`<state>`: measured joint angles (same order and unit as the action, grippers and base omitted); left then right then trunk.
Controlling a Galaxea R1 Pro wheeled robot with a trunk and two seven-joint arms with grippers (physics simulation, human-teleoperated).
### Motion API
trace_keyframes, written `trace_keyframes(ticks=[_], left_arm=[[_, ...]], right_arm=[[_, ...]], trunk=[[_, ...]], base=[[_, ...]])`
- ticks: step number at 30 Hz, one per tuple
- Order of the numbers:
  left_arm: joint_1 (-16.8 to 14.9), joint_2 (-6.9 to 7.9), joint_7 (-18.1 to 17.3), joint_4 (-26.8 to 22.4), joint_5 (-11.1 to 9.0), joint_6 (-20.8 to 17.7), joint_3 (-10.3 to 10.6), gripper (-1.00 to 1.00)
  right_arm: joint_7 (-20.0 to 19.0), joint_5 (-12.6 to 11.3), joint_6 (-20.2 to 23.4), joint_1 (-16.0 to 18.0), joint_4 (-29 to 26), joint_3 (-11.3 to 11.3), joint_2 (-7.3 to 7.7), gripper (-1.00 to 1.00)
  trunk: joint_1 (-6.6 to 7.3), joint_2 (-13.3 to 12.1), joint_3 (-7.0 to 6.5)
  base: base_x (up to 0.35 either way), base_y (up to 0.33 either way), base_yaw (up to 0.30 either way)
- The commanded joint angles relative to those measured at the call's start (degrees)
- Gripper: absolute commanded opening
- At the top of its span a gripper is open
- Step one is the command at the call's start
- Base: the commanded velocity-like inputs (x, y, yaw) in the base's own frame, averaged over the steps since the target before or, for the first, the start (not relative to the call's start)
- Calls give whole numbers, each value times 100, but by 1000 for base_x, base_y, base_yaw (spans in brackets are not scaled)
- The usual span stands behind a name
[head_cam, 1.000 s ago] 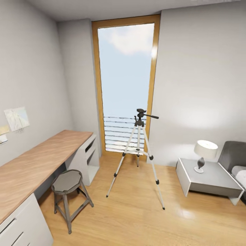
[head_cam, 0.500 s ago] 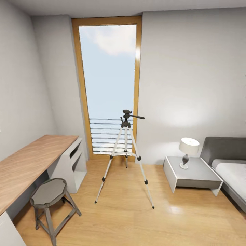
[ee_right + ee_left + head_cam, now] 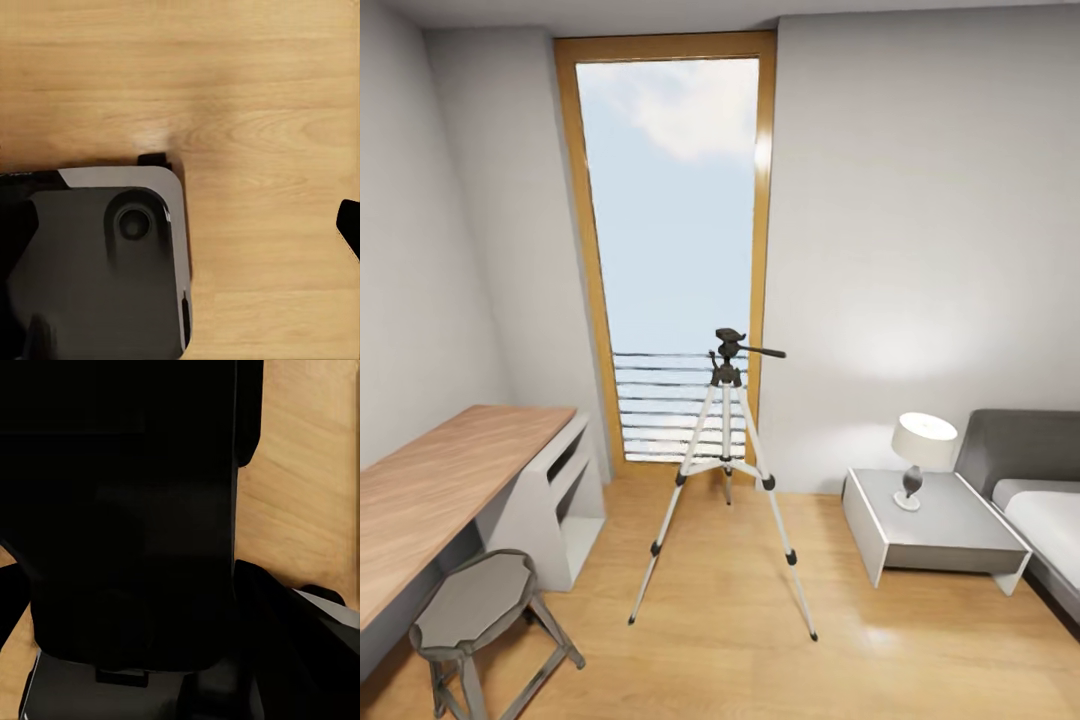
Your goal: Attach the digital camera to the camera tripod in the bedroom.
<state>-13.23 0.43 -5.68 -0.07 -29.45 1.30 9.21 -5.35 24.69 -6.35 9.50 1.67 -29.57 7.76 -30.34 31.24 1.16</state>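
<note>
The camera tripod [image 3: 725, 440] stands on the wood floor in front of the tall window [image 3: 670, 200], with three silver-white legs spread and its black head [image 3: 728, 345] bare, side handle pointing right. In the left wrist view a bulky black body, seemingly the digital camera [image 3: 127, 472], sits between the dark fingers [image 3: 292, 637] of my left gripper [image 3: 135, 585], which is shut on it. Its red dot is hidden. In the right wrist view one black fingertip [image 3: 351, 229] of my right gripper shows at the frame's edge over bare floor, with nothing between the fingers.
A wood-topped white desk [image 3: 450, 470] runs along the left wall, with a grey stool [image 3: 470, 600] before it. At the right stand a grey bedside table [image 3: 950, 520] with a lamp [image 3: 922, 445], and a bed [image 3: 1040, 500]. My dark base [image 3: 90, 270] shows below the right wrist.
The head view has swung right and the whole picture has shifted: the desk and stool slid toward the left edge and the bed came further into view. The tripod itself stands as before.
</note>
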Motion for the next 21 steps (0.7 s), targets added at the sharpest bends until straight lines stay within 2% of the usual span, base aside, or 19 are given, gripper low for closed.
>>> trace_keyframes(ticks=[1, 21], left_arm=[[-6, 1, -30, 7, -52, 14, 48, -100], [-7, 1, -22, 7, -52, 5, 48, -100]], right_arm=[[-7, 42, -31, 8, 18, -49, 5, 100], [7, 36, -33, 8, 18, -56, 12, 100]], trunk=[[-6, 10, 11], [-6, 10, 11]], base=[[323, 0, 0], [323, 0, 0]])
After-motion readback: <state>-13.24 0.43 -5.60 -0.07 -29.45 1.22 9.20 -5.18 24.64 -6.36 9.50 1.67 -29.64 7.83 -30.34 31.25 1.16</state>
